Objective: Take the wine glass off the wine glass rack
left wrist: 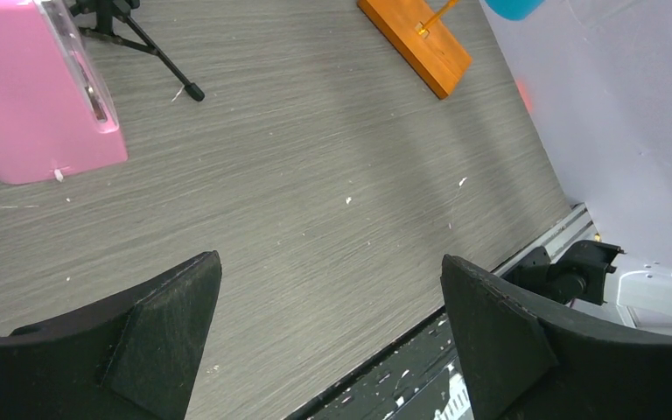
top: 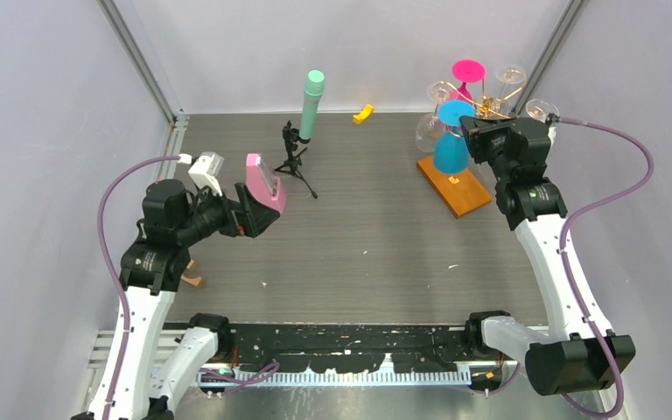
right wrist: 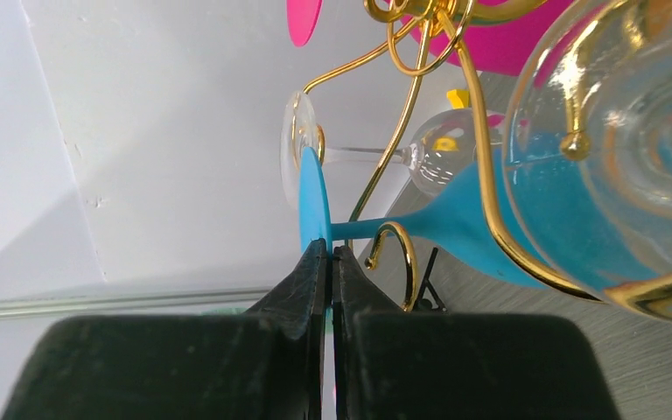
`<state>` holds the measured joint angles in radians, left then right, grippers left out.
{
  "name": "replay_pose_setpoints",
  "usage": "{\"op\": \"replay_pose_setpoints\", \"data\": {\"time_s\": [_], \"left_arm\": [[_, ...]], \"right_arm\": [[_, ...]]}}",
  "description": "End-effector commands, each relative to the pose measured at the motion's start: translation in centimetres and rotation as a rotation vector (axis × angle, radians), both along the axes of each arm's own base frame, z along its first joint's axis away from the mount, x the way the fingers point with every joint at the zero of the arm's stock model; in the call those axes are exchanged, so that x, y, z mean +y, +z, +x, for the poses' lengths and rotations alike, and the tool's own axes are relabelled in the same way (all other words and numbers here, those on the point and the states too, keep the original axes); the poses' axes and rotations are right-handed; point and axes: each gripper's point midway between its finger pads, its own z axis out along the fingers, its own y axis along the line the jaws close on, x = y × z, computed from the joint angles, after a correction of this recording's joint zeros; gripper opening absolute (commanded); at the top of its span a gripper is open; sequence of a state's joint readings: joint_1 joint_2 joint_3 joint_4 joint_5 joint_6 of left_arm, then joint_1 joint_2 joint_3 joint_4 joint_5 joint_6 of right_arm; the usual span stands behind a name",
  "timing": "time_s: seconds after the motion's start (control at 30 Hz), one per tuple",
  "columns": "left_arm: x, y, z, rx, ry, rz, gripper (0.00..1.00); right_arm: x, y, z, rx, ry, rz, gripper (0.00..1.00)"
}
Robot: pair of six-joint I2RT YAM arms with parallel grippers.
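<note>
The wine glass rack [top: 488, 106] is a gold wire stand on an orange-brown wooden base [top: 457, 187] at the back right. A blue wine glass [top: 451, 149] hangs upside down from it. My right gripper [top: 476, 131] is shut on the rim of the blue glass's foot [right wrist: 313, 197], with the fingertips [right wrist: 319, 262] pinching the disc, and the stem [right wrist: 376, 229] still sits by a gold hook. My left gripper [top: 255, 219] is open and empty above the left of the table; its two fingers stand wide apart in the left wrist view [left wrist: 331, 259].
A pink wine glass [top: 466, 77] and several clear glasses [top: 512, 77] hang on the same rack. A pink block [top: 267, 185] stands by the left gripper. A black mini tripod [top: 296, 164] holds a green cylinder [top: 311, 105]. A yellow piece [top: 363, 114] lies at the back wall.
</note>
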<state>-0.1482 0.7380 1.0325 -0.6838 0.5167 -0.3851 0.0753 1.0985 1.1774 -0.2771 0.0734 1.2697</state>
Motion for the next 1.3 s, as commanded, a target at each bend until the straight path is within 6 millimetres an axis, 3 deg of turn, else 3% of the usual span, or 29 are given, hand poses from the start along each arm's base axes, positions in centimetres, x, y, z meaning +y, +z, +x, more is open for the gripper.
{"op": "replay_pose_setpoints", "data": {"time_s": [0.0,0.27,0.93,1.1,1.27], "left_arm": [[-0.1,0.5,-0.1,-0.011,-0.011,0.004,1.0],[0.1,0.0,-0.8,0.004,-0.038,0.044,1.0],[0.5,-0.5,-1.1,0.006,-0.016,0.057,1.0],[0.7,-0.9,-0.7,0.043,0.026,0.033,1.0],[-2.5,0.0,-1.6,0.082,-0.128,-0.134,1.0]], "right_arm": [[-2.0,3.6,-0.1,-0.106,-0.108,-0.007,0.0],[-4.2,4.2,-3.0,-0.13,-0.226,0.016,0.0],[-3.1,3.9,-8.1,-0.108,-0.155,0.067,0.0],[-1.5,4.0,-9.8,-0.124,-0.059,0.081,0.0],[3.3,6.5,-11.9,-0.231,0.23,0.132,0.0]]}}
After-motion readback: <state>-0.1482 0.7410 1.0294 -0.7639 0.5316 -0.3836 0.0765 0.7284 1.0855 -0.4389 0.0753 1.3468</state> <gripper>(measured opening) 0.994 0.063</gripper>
